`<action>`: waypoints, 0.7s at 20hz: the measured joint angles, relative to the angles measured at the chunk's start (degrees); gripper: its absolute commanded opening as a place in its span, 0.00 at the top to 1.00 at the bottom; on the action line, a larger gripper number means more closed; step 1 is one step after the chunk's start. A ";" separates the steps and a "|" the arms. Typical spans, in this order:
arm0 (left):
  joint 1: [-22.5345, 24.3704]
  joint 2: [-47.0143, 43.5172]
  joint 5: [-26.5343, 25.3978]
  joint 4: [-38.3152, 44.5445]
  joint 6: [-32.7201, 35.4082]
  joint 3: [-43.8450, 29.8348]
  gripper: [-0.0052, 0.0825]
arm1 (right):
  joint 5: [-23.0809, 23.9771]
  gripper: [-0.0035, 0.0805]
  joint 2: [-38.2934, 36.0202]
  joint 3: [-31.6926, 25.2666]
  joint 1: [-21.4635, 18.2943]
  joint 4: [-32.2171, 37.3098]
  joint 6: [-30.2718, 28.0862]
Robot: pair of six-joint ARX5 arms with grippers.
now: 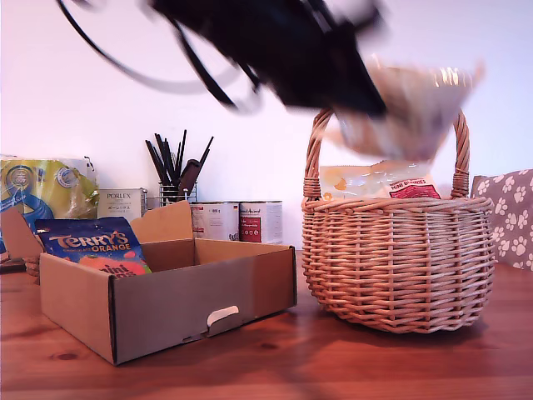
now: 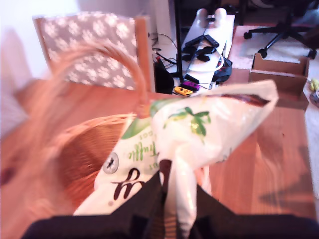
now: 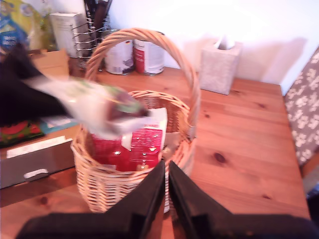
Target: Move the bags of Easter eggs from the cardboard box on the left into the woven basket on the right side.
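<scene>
On the wooden worktop [image 1: 350, 358], the cream bag [image 3: 137, 144] lies in the woven basket [image 1: 398, 262] — my first pincer [image 2: 169, 172] pinches the white bag [image 2: 199, 132] above it; my second pincer [image 3: 166, 174] is pressed together. The blue bag [image 1: 92, 243] remains in the cardboard box [image 1: 166, 304].

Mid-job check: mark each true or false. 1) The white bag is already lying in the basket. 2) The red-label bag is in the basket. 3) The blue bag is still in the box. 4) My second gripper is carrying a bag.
1) False: my first gripper holds the white bag in the air over the basket.
2) True: the red-label bag sits inside the basket.
3) True: the blue bag stands in the cardboard box.
4) False: my second gripper is shut, nothing between its fingers.
</scene>
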 measured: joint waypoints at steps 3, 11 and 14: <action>-1.99 5.84 -10.69 9.77 0.02 0.15 0.96 | 0.22 0.97 0.00 0.00 0.00 -0.13 0.02; -2.54 14.86 -16.68 1.36 -0.22 7.87 0.96 | 0.26 0.97 0.00 0.00 0.00 -0.15 0.02; -2.54 14.84 -16.70 0.46 -0.20 8.33 0.75 | 0.26 0.97 0.00 0.00 0.00 -0.15 0.02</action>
